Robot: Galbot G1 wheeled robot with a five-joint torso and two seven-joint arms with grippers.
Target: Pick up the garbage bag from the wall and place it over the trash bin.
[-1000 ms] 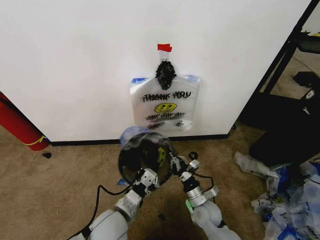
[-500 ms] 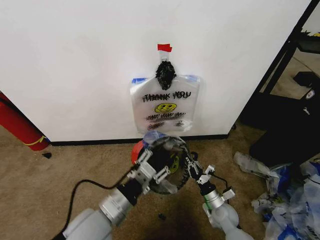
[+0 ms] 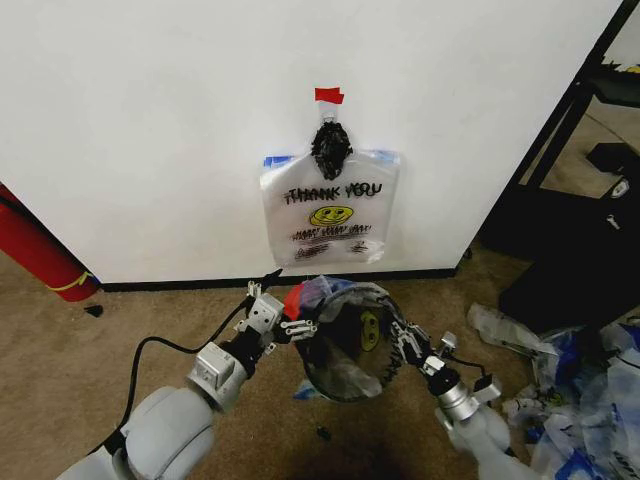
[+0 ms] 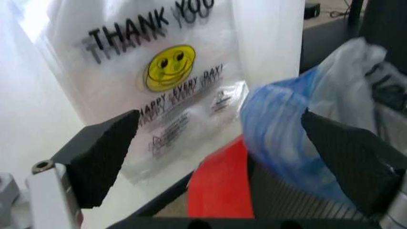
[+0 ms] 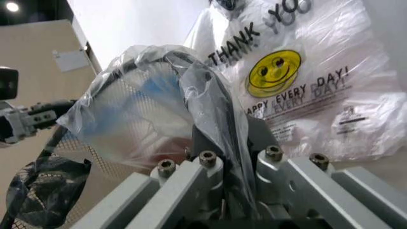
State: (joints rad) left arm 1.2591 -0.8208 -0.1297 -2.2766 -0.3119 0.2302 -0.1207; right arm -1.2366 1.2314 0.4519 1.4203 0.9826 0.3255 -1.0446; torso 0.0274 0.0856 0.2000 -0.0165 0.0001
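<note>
While the right gripper (image 3: 403, 341) pinches the bag (image 3: 345, 335) against the bin (image 3: 340, 375) rim, the wide-open left gripper (image 3: 283, 312) should draw its slack blue edge outward over the rim nearest it.

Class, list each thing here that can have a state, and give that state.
Wall bag: hanging on the wall.
Bin bag: pulled over the bin.
Trash bin: standing upright, bag-covered.
Left gripper: open, beside the bin.
Right gripper: shut on the bin bag.

Bare carpet (image 3: 120, 330) left of trash bin (image 3: 345, 345).
</note>
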